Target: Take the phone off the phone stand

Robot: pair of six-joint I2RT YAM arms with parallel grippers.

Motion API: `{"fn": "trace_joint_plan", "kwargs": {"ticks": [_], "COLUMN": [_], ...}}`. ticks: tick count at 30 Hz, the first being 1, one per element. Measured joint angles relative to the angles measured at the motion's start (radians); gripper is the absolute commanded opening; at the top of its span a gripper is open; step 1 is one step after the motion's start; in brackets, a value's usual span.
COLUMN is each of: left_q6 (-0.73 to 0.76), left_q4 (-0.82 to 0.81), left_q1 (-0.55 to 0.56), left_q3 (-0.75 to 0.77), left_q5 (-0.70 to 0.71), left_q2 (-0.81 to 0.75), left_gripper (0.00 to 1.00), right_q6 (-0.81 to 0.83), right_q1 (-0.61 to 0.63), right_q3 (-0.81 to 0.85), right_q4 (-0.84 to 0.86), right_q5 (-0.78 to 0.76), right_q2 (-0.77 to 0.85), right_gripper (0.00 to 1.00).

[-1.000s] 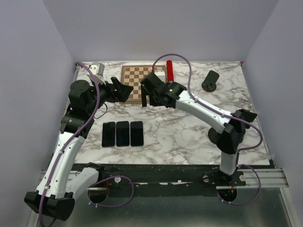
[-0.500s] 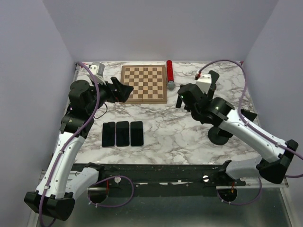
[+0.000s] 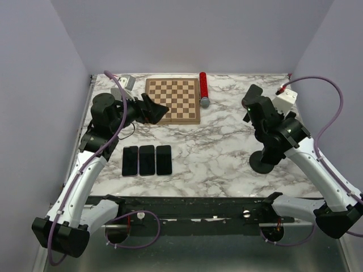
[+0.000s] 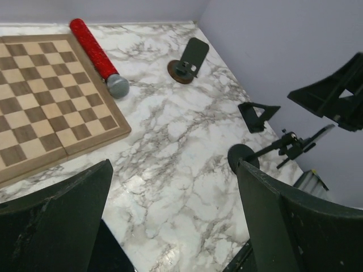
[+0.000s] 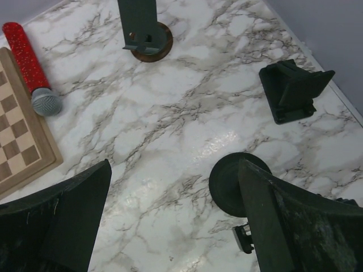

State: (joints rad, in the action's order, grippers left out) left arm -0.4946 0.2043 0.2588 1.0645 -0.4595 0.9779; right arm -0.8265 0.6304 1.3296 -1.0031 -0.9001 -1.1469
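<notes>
No phone on round brown phone stand (image 4: 180, 72), back-right of marble table (image 4: 170, 147), past red mic (image 4: 91, 42). Vs 1 s ago: I see right gripper (image 5: 173, 167) gone from over chessboard (image 3: 172, 100) to the table's right side, near the stand but not touching; left gripper (image 4: 173, 170) shifted slightly toward the board. Both have jaws spread wide, holding nothing. Top view: right wrist covers most of the stand. Right wrist view crops stand's upper part.
</notes>
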Motion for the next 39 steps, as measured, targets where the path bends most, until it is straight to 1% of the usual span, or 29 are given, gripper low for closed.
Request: {"fn": "trace_joint_plan", "kwargs": {"ticks": [2,6,9,14,15,16,18,20,22,28,31,34,37,39], "left_q6": [-0.004,-0.008,-0.015,-0.019,-0.018,-0.014,-0.01,-0.01,-0.027,-0.087,-0.098,-0.093,-0.093,-0.093], "left_q4": [-0.021,-0.068,-0.128,-0.287,-0.345,-0.398,-0.456,-0.524,-0.584,-0.834,-0.964,-1.06,-1.133,-1.154], "left_q1": [0.023,0.084,0.149,0.264,0.294,0.333,0.387,0.461,0.503,0.57,0.609,0.651,0.679,0.694], "left_q3": [-0.009,-0.031,-0.05,-0.131,-0.17,-0.213,-0.256,-0.26,-0.238,-0.179,-0.132,-0.067,0.01,0.063], "left_q5": [-0.03,-0.088,-0.141,-0.192,-0.192,-0.19,-0.187,-0.185,-0.185,-0.176,-0.178,-0.178,-0.179,-0.179], "left_q2": [0.019,0.052,0.08,0.113,0.116,0.119,0.136,0.212,0.294,0.54,0.666,0.789,0.905,0.978], "left_gripper": [0.98,0.95,0.94,0.95,0.94,0.9,0.87,0.85,0.83,0.76,0.75,0.76,0.81,0.83], "right_q6": [0.018,0.043,0.054,0.055,0.055,0.054,0.055,0.056,0.061,0.08,0.082,0.074,0.068,0.068], "right_q1": [-0.034,-0.059,-0.074,-0.083,-0.083,-0.084,-0.088,-0.089,-0.089,-0.089,-0.09,-0.09,-0.089,-0.09], "right_q3": [-0.012,-0.01,0.019,0.061,0.066,0.073,0.084,0.091,0.089,0.056,0.057,0.07,0.106,0.134], "right_q4": [0.0,0.006,0.005,-0.016,-0.024,-0.033,-0.043,-0.045,-0.042,-0.023,-0.021,-0.028,-0.031,-0.03], "right_q5": [0.01,0.018,0.025,0.022,0.021,0.02,0.021,0.024,0.035,0.11,0.151,0.188,0.235,0.264], "right_q2": [0.012,0.053,0.064,0.063,0.061,0.058,0.049,0.044,0.048,0.111,0.14,0.16,0.173,0.179], "right_gripper": [1.0,1.0,1.0,1.0,1.0,1.0,1.0,1.0,1.0,1.0,1.0,1.0,1.0,1.0]}}
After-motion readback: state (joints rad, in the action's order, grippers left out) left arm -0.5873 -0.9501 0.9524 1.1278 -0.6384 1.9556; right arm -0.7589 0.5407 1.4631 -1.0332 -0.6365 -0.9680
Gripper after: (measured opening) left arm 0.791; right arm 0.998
